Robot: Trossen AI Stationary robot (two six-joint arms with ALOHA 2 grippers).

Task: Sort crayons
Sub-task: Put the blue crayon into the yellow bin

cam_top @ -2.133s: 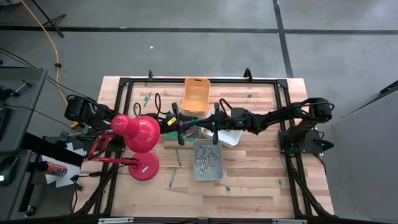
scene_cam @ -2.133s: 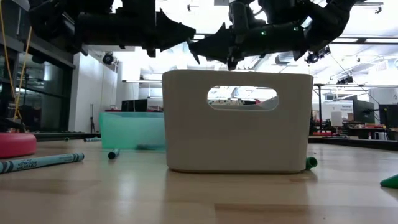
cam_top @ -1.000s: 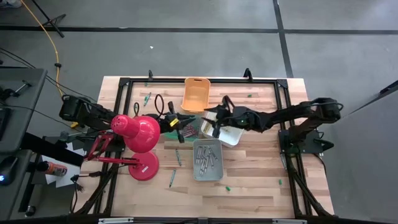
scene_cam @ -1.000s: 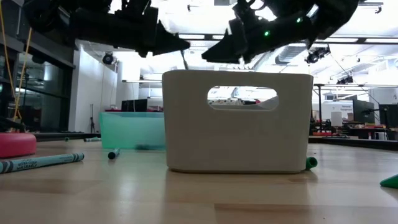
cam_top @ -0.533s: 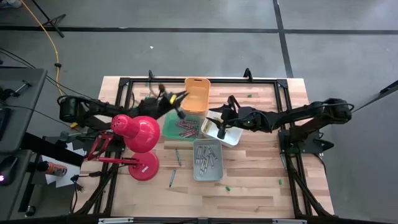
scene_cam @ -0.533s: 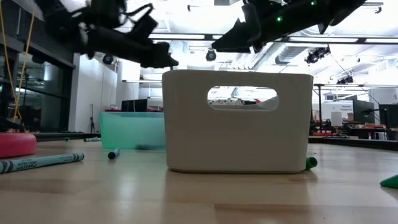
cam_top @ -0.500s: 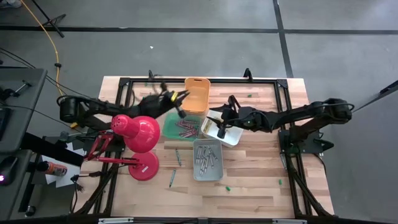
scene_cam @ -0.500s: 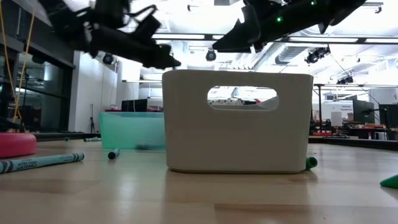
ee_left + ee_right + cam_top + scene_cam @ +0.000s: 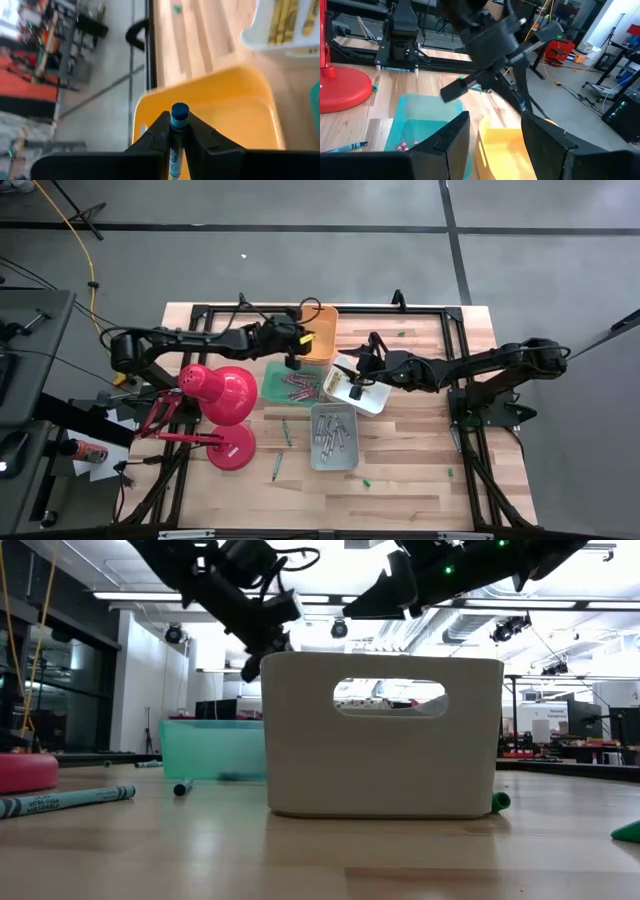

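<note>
A blue crayon (image 9: 178, 131) stands pinched between the fingers of the left gripper (image 9: 175, 131), its round end poking out just above the orange bin (image 9: 235, 107). Only the left wrist view shows this grip; from above, the left gripper (image 9: 298, 340) is a dark shape at the orange bin's (image 9: 322, 330) left rim and the crayon cannot be made out.

The other crayons lie sorted in bins: red and pink ones in the green bin (image 9: 272, 385), grey ones in the grey bin (image 9: 335, 458) nearer the front, yellow ones in the white bin (image 9: 372, 402). In the low view the grey bin's wall hides its contents, and the green bin (image 9: 205, 745) shows only as a pale wall behind it. A few loose crayons (image 9: 284, 432) lie on the desk (image 9: 420, 460) in front of the bins; one blue-green crayon (image 9: 66, 800) lies near the low camera.

The right gripper (image 9: 357, 380) hangs over the white bin with its fingers (image 9: 451, 135) spread and nothing between them. The right wrist view looks past them to the left gripper over the green and orange bins.

A red lamp (image 9: 222, 395) covers part of the desk's left side.
</note>
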